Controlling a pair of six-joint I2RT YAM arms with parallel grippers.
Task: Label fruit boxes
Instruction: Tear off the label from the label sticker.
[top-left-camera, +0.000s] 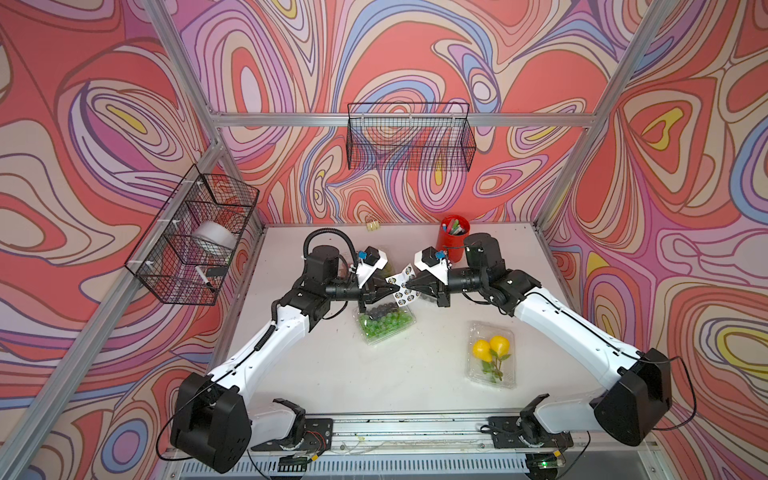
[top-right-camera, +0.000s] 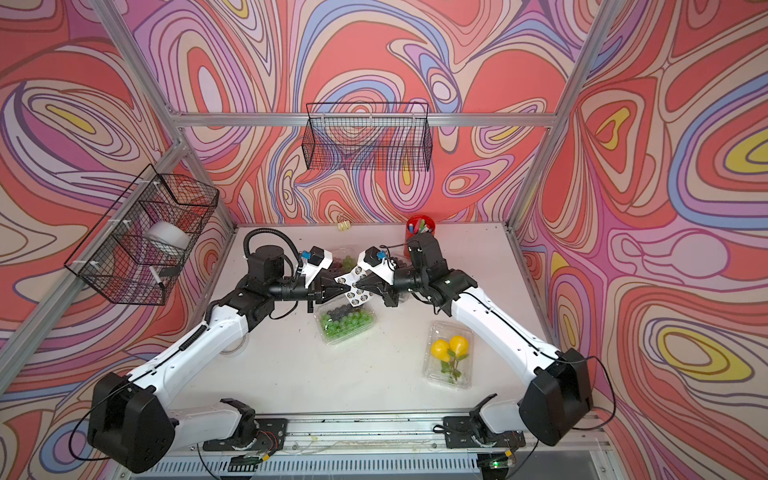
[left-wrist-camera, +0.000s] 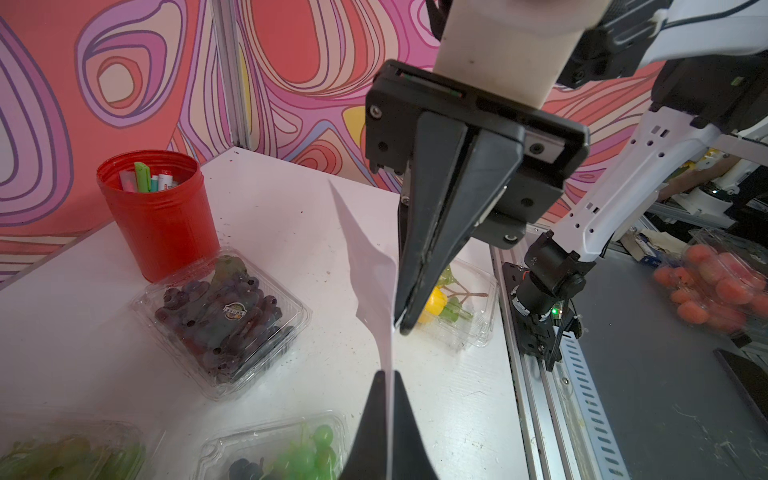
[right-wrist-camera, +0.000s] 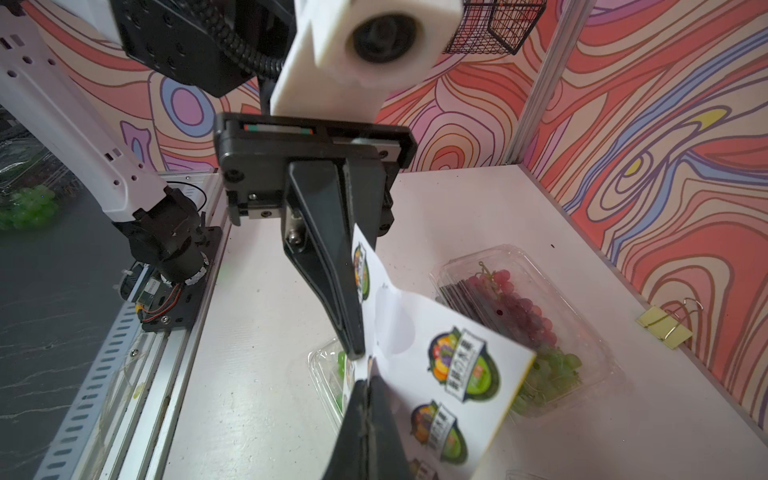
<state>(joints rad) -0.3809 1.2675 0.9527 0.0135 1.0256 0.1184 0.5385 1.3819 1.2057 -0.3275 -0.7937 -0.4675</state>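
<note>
A white sticker sheet (top-left-camera: 406, 296) (right-wrist-camera: 449, 361) hangs in the air between both grippers, above the box of green and dark grapes (top-left-camera: 384, 322) (top-right-camera: 347, 320) (left-wrist-camera: 286, 453). My left gripper (top-left-camera: 390, 286) (left-wrist-camera: 388, 374) is shut on one edge of the sheet. Facing it tip to tip, my right gripper (top-left-camera: 406, 286) (right-wrist-camera: 365, 380) is shut on the sheet's surface; sticker or backing, I cannot tell. The box with two yellow fruits (top-left-camera: 492, 355) (top-right-camera: 449, 355) lies front right. A purple grape box (left-wrist-camera: 224, 320) and a red-and-green grape box (right-wrist-camera: 523, 320) lie behind the arms.
A red pen cup (top-left-camera: 453, 243) (left-wrist-camera: 160, 224) stands at the back right, beside the right arm. A yellow binder clip (top-left-camera: 372, 224) (right-wrist-camera: 665, 330) lies at the back wall. Wire baskets hang on the back wall (top-left-camera: 409, 137) and the left wall (top-left-camera: 195, 237).
</note>
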